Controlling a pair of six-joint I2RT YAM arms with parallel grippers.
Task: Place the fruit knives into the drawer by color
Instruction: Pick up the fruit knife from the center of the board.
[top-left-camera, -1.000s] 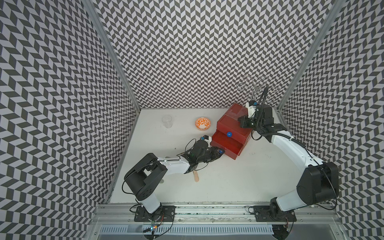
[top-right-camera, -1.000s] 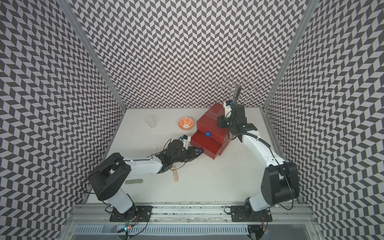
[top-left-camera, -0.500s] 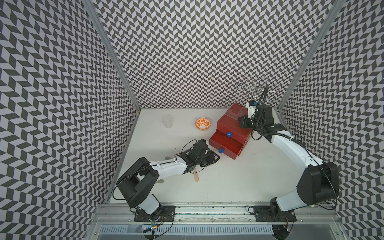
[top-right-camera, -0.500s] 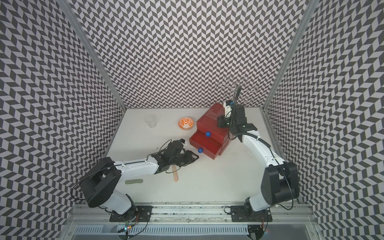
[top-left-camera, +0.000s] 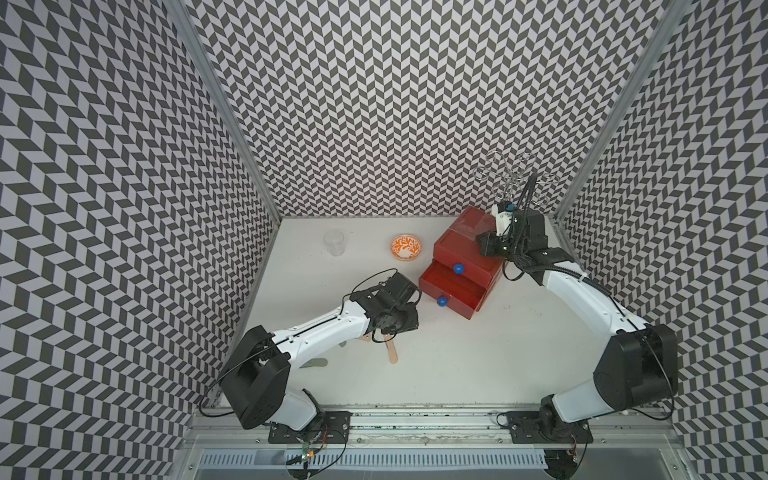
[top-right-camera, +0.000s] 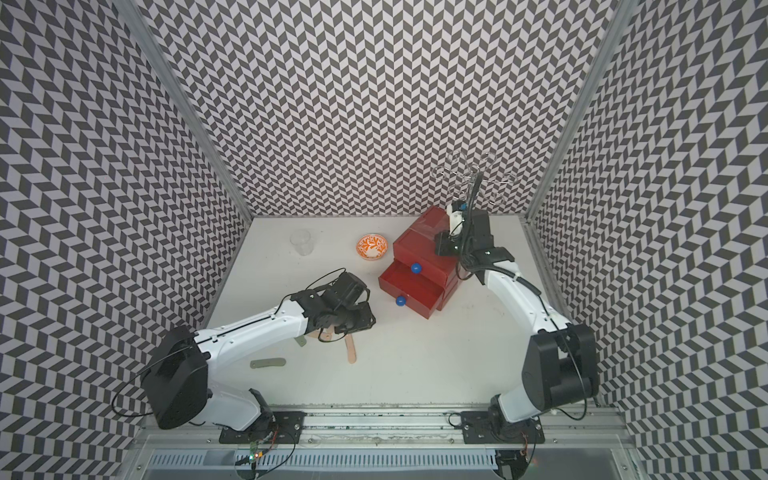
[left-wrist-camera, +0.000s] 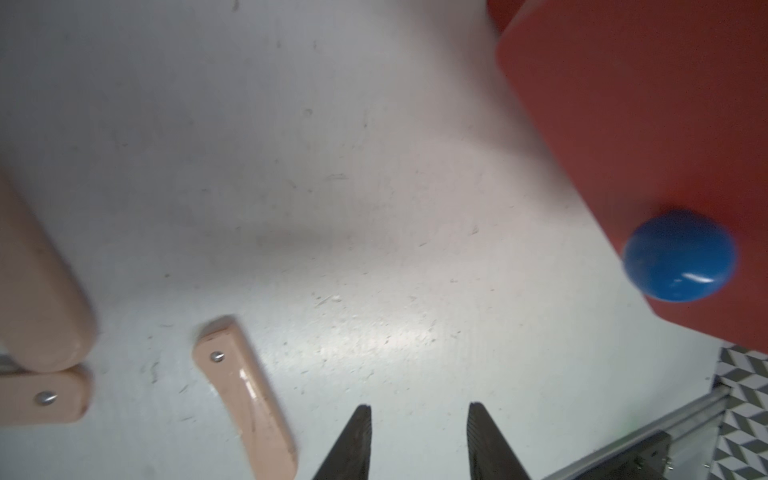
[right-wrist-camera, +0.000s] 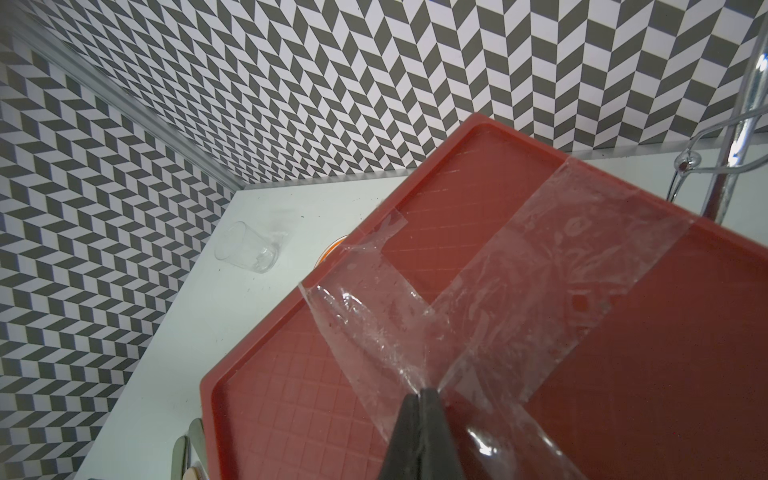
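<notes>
The red drawer chest (top-left-camera: 465, 249) (top-right-camera: 419, 245) stands at the back right, with its bottom drawer (top-left-camera: 453, 286) pulled out and only red showing inside. My left gripper (left-wrist-camera: 419, 407) (top-left-camera: 405, 320) hangs open and empty over the table, a short way left of that drawer's blue knob (left-wrist-camera: 679, 255) (top-left-camera: 442, 301). Peach fruit knives (left-wrist-camera: 245, 395) (left-wrist-camera: 41, 399) (top-left-camera: 391, 351) lie beside and under it. Grey-green knives (top-right-camera: 268, 363) (top-right-camera: 300, 340) lie by the left arm. My right gripper (right-wrist-camera: 424, 390) (top-left-camera: 488, 245) is shut, tips on the chest's taped top.
A clear glass cup (top-left-camera: 334, 243) and an orange-patterned bowl (top-left-camera: 406, 248) stand at the back, left of the chest. A chrome wire rack (top-left-camera: 515, 178) rises behind the chest by the right arm. Crumpled clear tape (right-wrist-camera: 498, 291) crosses the chest's top.
My left gripper has drawn back from the open bottom drawer's front toward the knives nearer the table's front. The right arm has not moved.
</notes>
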